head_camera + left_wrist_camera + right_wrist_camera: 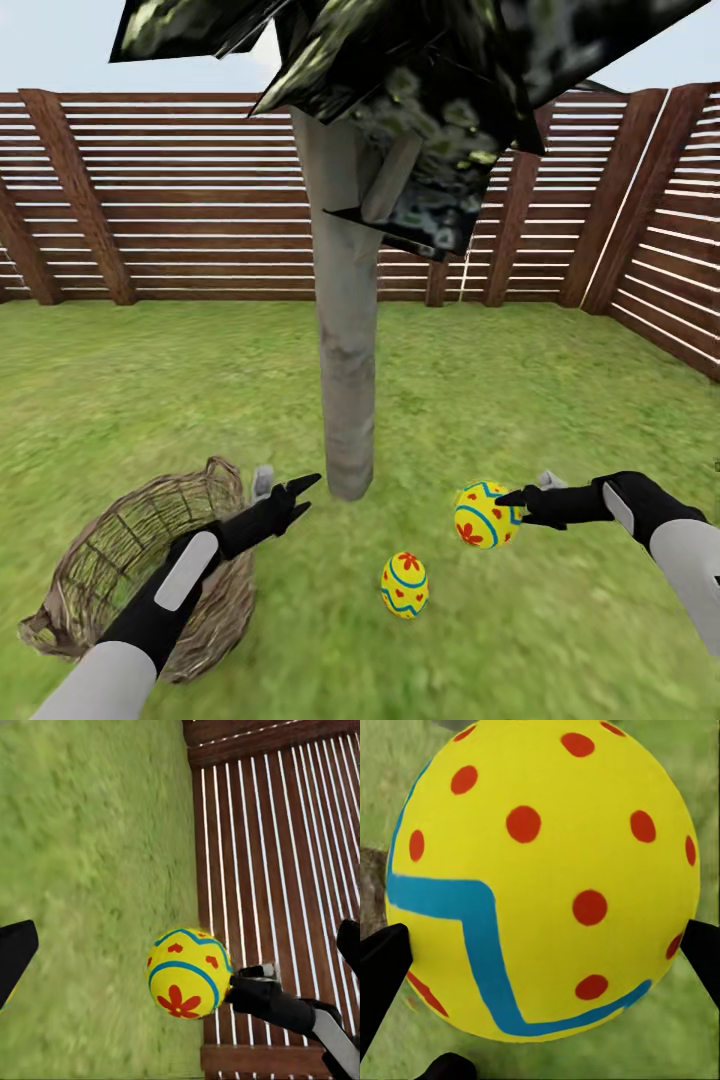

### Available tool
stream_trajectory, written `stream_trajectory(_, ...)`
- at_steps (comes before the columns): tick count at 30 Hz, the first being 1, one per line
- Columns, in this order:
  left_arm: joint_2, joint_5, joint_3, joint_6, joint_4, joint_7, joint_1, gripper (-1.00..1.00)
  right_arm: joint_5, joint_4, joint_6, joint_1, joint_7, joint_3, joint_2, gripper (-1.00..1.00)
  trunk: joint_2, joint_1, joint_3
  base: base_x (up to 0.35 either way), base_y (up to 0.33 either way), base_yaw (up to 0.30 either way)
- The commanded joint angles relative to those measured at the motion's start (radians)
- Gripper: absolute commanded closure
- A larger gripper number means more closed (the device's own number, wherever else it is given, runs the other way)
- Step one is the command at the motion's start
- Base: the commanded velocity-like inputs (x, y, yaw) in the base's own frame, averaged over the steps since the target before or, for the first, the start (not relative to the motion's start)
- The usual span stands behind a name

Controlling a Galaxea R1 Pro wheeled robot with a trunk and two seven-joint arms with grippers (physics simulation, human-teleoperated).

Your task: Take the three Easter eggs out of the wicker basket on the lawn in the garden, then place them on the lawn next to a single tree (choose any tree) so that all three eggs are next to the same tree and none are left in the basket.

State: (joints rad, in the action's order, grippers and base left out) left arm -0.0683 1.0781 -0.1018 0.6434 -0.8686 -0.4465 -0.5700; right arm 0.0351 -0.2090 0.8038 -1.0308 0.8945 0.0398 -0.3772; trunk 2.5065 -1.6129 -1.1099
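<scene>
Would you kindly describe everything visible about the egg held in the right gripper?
The egg is glossy yellow with blue zigzag bands, red dots and a red flower mark. The right gripper is shut on it, a black fingertip pressing each side. It hangs above the lawn, to the right of the pale tree trunk, not touching the grass.
</scene>
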Motion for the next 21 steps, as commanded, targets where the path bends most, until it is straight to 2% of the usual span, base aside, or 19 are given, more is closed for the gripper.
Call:
stream_trajectory(1,0.003,0.006,-0.014,0.005,0.0,0.0,-0.001,-1.0,0.004,-0.001,-0.002,0.0,-0.087,0.004,0.002,1.0,0.0,0.0,-0.001,0.237,-0.252,-0.221)
stream_trajectory(3,0.005,0.006,-0.029,0.005,-0.001,0.0,-0.001,-1.0,-0.006,-0.011,-0.022,0.0,-0.277,0.001,0.012,1.0,0.0,0.0,-0.001,0.11,-0.107,-0.109)
stream_trajectory(4,0.005,0.006,-0.03,0.004,-0.001,0.0,-0.001,-1.0,-0.015,-0.02,-0.029,0.0,-0.326,-0.008,0.026,1.0,0.0,0.0,-0.001,0.033,-0.032,-0.034)
stream_trajectory(6,0.006,0.007,-0.032,0.004,-0.001,0.0,-0.001,-1.0,-0.037,-0.029,-0.049,0.0,-0.396,-0.05,0.077,1.0,0.0,0.0,-0.001,0.009,-0.009,-0.01)
stream_trajectory(8,0.015,0.007,-0.034,0.004,-0.001,0.0,-0.001,-1.0,-0.047,-0.029,-0.106,0.0,-0.451,-0.087,0.125,1.0,0.0,0.0,-0.001,0.002,-0.002,-0.002)
stream_trajectory(10,0.038,0.007,-0.035,0.004,-0.001,0.0,-0.001,-1.0,-0.048,-0.026,-0.16,0.0,-0.57,-0.099,0.176,1.0,0.0,0.0,-0.001,0.0,0.0,0.0)
stream_trajectory(11,0.041,0.007,-0.036,0.004,-0.001,0.0,-0.001,-1.0,-0.047,-0.023,-0.18,0.0,-0.599,-0.1,0.194,1.0,0.001,-0.001,-0.004,0.0,0.0,0.0)
stream_trajectory(13,0.043,0.006,-0.035,0.004,-0.001,0.0,-0.001,-1.0,-0.047,-0.017,-0.239,0.0,-0.618,-0.1,0.213,1.0,0.001,-0.002,-0.012,0.0,0.0,0.0)
stream_trajectory(15,0.044,0.007,-0.035,0.004,-0.005,0.001,-0.001,-1.0,-0.046,-0.013,-0.284,0.001,-0.622,-0.1,0.217,1.0,0.001,-0.002,-0.02,0.0,0.0,0.0)
stream_trajectory(16,0.053,0.009,-0.035,0.004,-0.01,0.001,-0.001,-1.0,-0.045,-0.012,-0.294,0.001,-0.623,-0.1,0.221,1.0,0.002,-0.003,-0.024,0.0,0.0,0.0)
stream_trajectory(19,0.099,0.009,-0.035,0.004,-0.017,0.002,-0.001,-1.0,-0.06,0.016,-0.3,0.007,-0.643,-0.101,0.265,1.0,0.002,-0.004,-0.035,0.0,0.0,0.0)
stream_trajectory(21,0.107,0.017,-0.033,0.006,-0.029,-0.002,-0.001,-1.0,-0.087,0.03,-0.301,0.007,-0.682,-0.101,0.305,1.0,0.003,-0.005,-0.043,0.0,0.0,0.0)
